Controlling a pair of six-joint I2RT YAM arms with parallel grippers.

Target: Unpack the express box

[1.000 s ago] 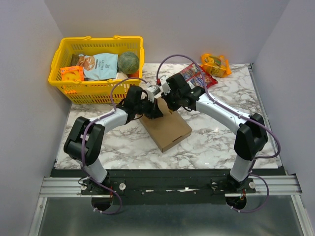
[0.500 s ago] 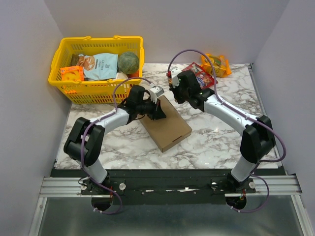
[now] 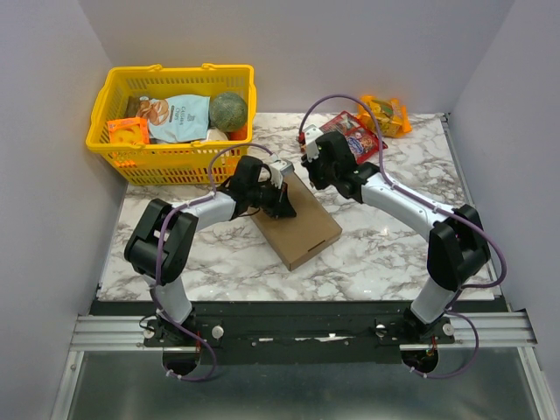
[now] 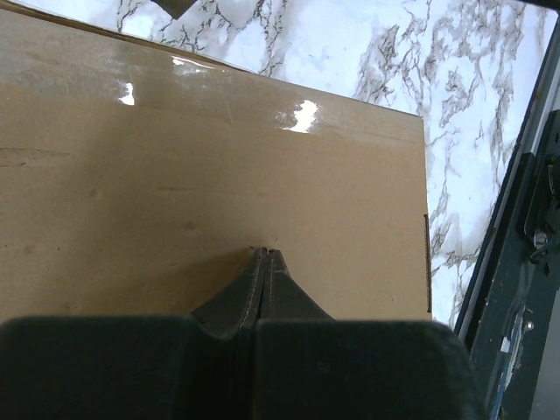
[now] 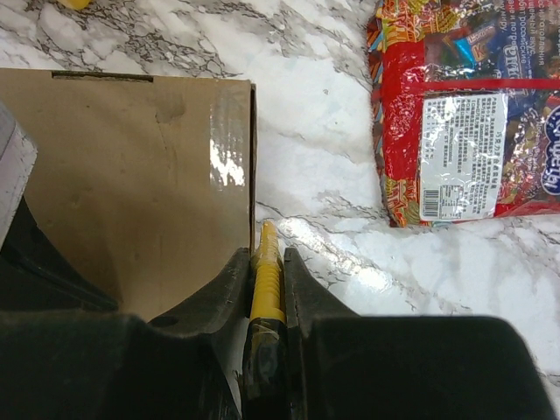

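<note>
The express box (image 3: 302, 229) is a flat brown cardboard mailer lying closed in the middle of the marble table. My left gripper (image 3: 283, 201) is shut with nothing in it, and its tips (image 4: 265, 252) rest on the box's lid (image 4: 219, 157). My right gripper (image 3: 306, 177) is at the box's far corner. It is shut on a yellow ridged tool (image 5: 267, 267) whose tip points along the box's side edge (image 5: 252, 157), well above the tabletop.
A yellow basket (image 3: 166, 156) with snack bags and a green round thing stands at the back left. A red snack bag (image 5: 464, 105) lies right of the box, seen also from above as a red snack bag (image 3: 354, 136). An orange packet (image 3: 383, 115) lies behind it.
My right gripper has drawn back and to the right from over the box's far end, still holding the yellow tool. My left gripper has shifted slightly toward me on the lid.
</note>
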